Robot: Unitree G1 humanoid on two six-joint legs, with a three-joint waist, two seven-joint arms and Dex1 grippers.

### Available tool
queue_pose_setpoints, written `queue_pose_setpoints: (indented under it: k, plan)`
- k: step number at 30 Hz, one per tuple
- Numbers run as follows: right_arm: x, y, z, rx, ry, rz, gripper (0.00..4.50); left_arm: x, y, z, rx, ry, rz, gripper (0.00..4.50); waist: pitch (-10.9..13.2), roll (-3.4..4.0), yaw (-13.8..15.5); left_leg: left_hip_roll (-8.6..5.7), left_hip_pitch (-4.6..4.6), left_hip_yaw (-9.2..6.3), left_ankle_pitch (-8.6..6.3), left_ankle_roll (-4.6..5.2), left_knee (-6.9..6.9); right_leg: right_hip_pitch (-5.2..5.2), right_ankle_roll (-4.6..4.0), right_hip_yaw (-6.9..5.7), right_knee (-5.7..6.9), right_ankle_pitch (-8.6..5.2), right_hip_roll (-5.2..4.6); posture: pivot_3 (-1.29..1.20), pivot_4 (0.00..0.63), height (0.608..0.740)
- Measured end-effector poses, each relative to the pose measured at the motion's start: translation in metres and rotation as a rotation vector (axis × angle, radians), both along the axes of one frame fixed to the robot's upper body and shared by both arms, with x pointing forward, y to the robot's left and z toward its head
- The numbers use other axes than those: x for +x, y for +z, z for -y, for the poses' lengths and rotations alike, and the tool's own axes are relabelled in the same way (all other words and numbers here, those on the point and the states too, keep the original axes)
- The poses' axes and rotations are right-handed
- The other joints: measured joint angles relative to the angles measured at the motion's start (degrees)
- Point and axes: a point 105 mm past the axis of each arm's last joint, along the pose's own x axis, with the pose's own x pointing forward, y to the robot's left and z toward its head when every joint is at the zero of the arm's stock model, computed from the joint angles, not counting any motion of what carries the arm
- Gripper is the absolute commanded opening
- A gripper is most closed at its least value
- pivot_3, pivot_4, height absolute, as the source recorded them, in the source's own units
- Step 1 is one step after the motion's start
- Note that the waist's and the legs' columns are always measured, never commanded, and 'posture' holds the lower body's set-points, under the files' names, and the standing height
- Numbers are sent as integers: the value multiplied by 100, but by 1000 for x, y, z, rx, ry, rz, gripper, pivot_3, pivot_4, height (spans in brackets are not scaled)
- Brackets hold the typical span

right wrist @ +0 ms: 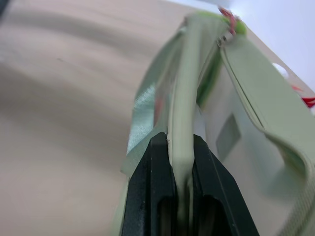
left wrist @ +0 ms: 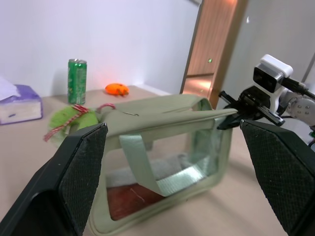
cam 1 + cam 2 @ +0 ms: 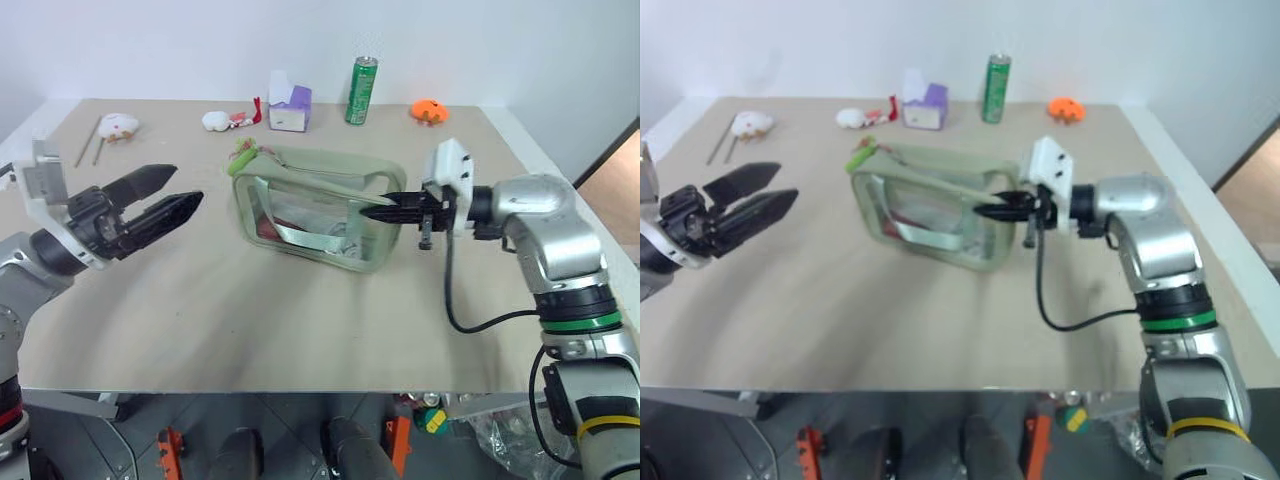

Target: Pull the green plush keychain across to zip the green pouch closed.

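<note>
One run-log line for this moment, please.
right gripper: shut on green pouch rim | left gripper: open, clear of pouch | green plush keychain: at far end, untouched | zip: open

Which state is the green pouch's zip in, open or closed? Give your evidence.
Open. The green pouch gapes along its top edges, and the green plush keychain sits at the far end from the right gripper.

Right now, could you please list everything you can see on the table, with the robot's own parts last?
green pouch: one, sage green, table centre.
green plush keychain: one, lime, pouch's far left corner.
drink can: one, green, far edge.
tissue box: one, purple-white, left of can.
orange toy: one, right of can.
white plush toys: two, far left.
sticks: two, far left.
left gripper: black, open, left of pouch.
right gripper: black, shut on pouch's right edge.
</note>
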Motion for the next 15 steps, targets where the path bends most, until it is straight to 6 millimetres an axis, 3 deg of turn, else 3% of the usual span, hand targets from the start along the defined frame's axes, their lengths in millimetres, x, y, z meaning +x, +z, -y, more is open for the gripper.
queue_pose_setpoints:
  k: [11, 15]
  plan:
    - [-48, 25, -37, 91, 308, -76, 46, 6, -8, -29, -75, 85, -71, 4500, 1, 1, -1, 15, 1, -9, 5, 2, 1, -2, 5, -4, 7, -3, 21, 0, 150, 740]
    - [-55, 13, -44, 35, 336, -50, 46, 2, -4, -34, -69, 94, -75, 4500, -2, -3, 1, 14, 1, -11, 5, 1, 2, -1, 11, -7, 7, -7, 19, 0, 150, 740]
